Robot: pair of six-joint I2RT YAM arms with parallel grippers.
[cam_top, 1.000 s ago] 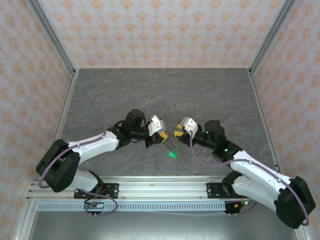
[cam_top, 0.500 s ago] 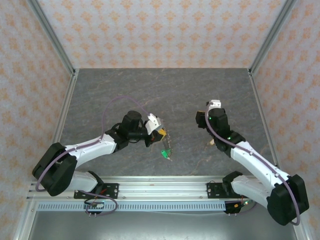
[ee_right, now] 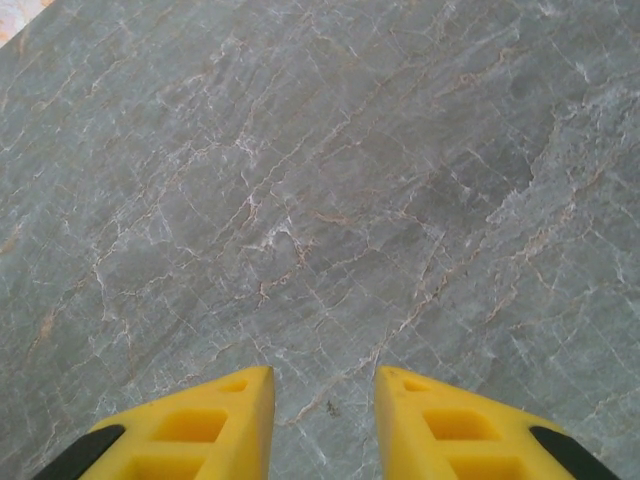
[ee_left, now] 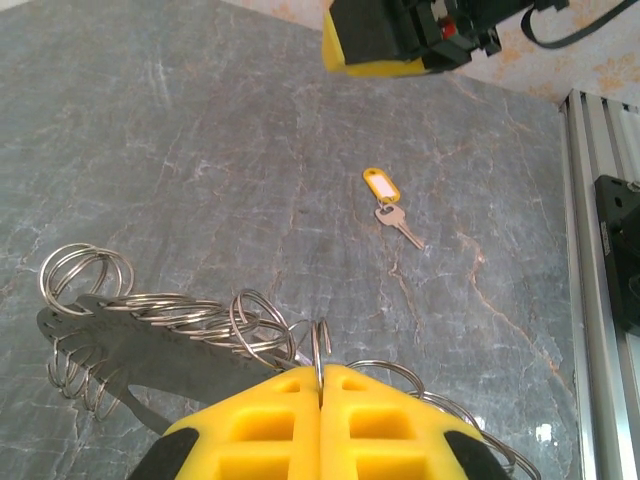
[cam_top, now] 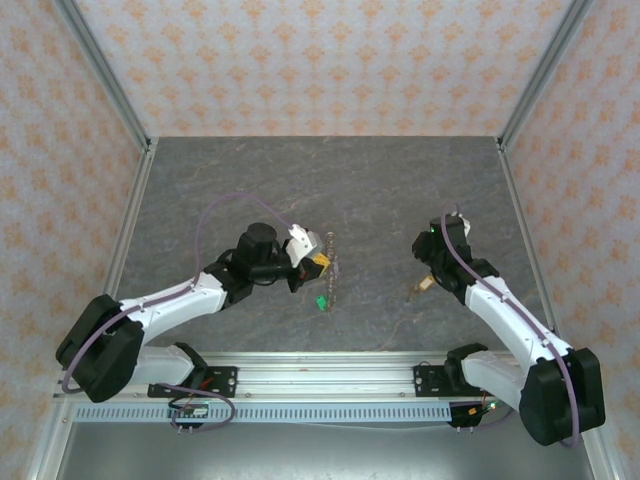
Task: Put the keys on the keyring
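Note:
My left gripper (cam_top: pixel 318 262) (ee_left: pixel 320 375) is shut on one ring of the keyring (cam_top: pixel 334 270) (ee_left: pixel 170 320). In the left wrist view the keyring is a flat grey metal strip with silver rings along its edges. It trails from the fingers over the table, and its small green tag (cam_top: pixel 321 301) is at the near end. A tiny key with a yellow tag (ee_left: pixel 383 190) (cam_top: pixel 424 283) lies flat on the table to the right. My right gripper (cam_top: pixel 432 258) (ee_right: pixel 325 400) is open just beyond that key, over bare table, holding nothing. The whitish-silver key is out of view.
The grey marbled table (cam_top: pixel 400 190) is bounded by aluminium frame posts and patterned walls on three sides. A metal rail (cam_top: pixel 330 372) (ee_left: pixel 600 180) carrying the arm bases runs along the near edge.
My right gripper has pulled away from the left one to the right side. The yellow-tagged key now lies on the table beside it. The left gripper still grips the keyring and has shifted slightly back.

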